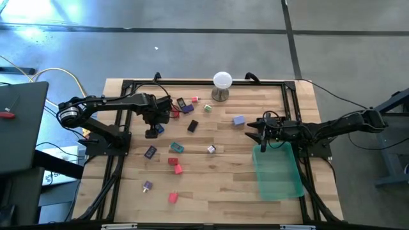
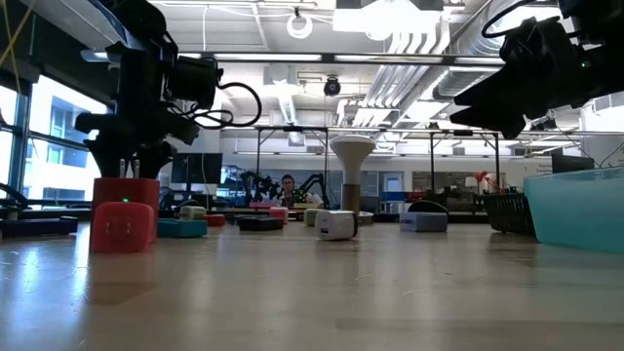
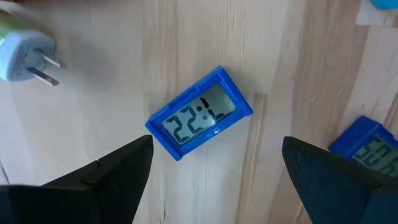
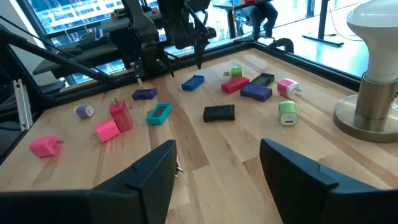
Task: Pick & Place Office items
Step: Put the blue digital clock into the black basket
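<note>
Pale table (image 1: 223, 185) of jointed wood strips, grain running lengthwise, edged by a black metal frame. At its right side, a translucent green tray (image 1: 278, 171), rectangular, smooth-walled, plastic-looking. Just over the tray's far end, right pincer (image 4: 217, 149), matte dark fingers partly spread with nothing between them. Across the table, left pincer (image 3: 214, 155), pointed down and spread wide above a clock (image 3: 199, 112) without touching it. At the far edge, a white ball (image 1: 222, 86) on a flared, brushed-metal stand (image 4: 367, 112). Office items scattered over the table's left and middle, none in the tray. Clock: blue plastic case, rectangular, grey LCD face with blocky digits "22:" and a cut-off third digit, lying flat and askew on the wood. Just beside it, a second clock (image 3: 364, 146) of the same blue, digits not readable. Near these, a white plug (image 3: 25, 50), rounded body, two bare metal prongs. Closer to the middle: a lavender block (image 1: 238, 119), a flat black piece (image 1: 192, 126), a teal frame (image 1: 176, 147), an upright red block (image 1: 172, 161) touching a pink block (image 1: 177, 169). Toward the near edge, another pink piece (image 1: 172, 197) and a small purple-and-white piece (image 1: 147, 186). By the stand, a green-and-white cube (image 1: 208, 108), a pink-and-white cube (image 1: 195, 99), a purple slab (image 1: 187, 108).
</note>
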